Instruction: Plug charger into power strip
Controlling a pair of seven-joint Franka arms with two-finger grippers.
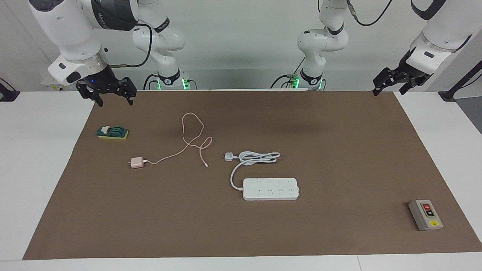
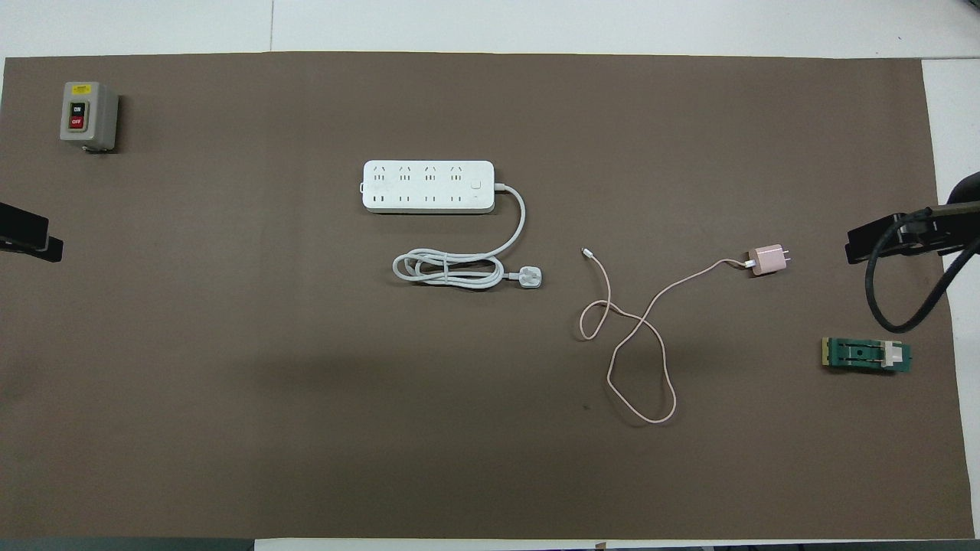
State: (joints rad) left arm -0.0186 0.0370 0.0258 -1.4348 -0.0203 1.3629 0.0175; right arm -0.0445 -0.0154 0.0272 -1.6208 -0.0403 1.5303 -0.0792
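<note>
The pale pink charger lies on the brown mat toward the right arm's end, its prongs pointing at that end. Its thin pink cable loops loosely toward mid-table. The white power strip lies flat in mid-table, farther from the robots than the charger, sockets up. My right gripper hangs open and empty over the mat toward the right arm's end. My left gripper waits open and empty over the mat's edge at the left arm's end.
The strip's thick white cord lies coiled nearer the robots, ending in a white plug. A grey button box stands toward the left arm's end. A green and yellow block lies nearer the robots than the right gripper.
</note>
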